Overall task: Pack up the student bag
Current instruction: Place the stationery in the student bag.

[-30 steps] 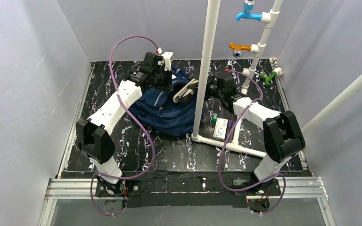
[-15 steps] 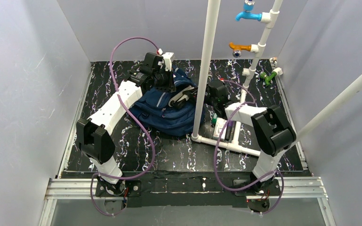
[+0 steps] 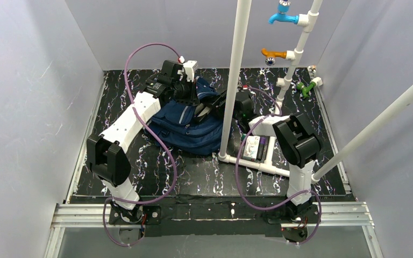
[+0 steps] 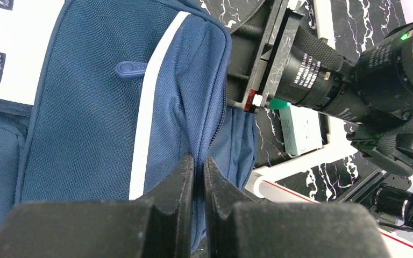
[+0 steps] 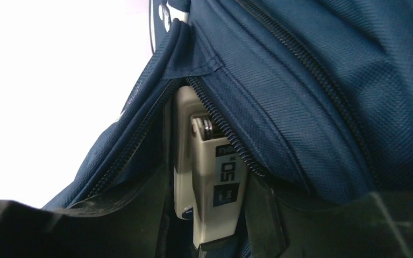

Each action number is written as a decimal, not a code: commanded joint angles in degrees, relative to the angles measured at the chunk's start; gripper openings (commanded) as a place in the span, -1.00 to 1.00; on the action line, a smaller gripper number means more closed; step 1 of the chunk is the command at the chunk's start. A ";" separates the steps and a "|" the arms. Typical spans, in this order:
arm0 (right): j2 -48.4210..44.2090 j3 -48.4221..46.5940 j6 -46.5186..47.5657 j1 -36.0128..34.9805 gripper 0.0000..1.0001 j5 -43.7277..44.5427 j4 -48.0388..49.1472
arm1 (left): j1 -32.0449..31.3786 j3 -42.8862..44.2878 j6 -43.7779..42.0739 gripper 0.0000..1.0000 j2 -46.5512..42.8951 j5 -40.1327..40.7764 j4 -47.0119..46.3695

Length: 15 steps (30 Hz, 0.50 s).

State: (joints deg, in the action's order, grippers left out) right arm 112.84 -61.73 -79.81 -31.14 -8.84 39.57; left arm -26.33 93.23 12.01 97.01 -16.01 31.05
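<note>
Here: navy student bag point(image 3: 185, 129), unzipped, white-striped, coarse-woven.

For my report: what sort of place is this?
Probably a robot test booth: plain grey walls, a left arm and right arm bolted to a black table, white pipes with coloured taps.

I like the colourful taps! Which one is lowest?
The green tap, down by the table; the orange tap and blue tap sit higher up the white pipe.
</note>
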 commanded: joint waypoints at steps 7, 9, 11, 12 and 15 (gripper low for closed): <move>-8.19 0.28 16.31 0.38 0.32 -7.26 -14.97 | 0.10 -1.35 1.55 -1.00 -6.12 -8.76 -4.33; -9.16 0.81 16.70 0.24 0.27 -6.94 -14.98 | 0.25 -1.44 1.53 -1.00 -6.37 -9.07 -4.33; -8.48 0.60 16.04 0.20 0.20 -6.58 -13.28 | 0.38 -1.47 1.72 -1.00 -6.31 -9.42 -4.52; -7.46 0.05 15.14 0.20 0.10 -6.90 -11.96 | 0.40 -1.64 1.97 -1.00 -6.31 -9.92 -4.77; -2.85 -0.84 9.00 0.03 -0.63 -6.83 -1.10 | 0.38 -2.12 2.81 -1.00 -6.14 -12.09 -5.45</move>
State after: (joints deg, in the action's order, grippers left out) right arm 106.61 -61.34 -66.85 -30.87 -14.76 27.14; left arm -25.50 91.07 12.62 96.97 -19.53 29.63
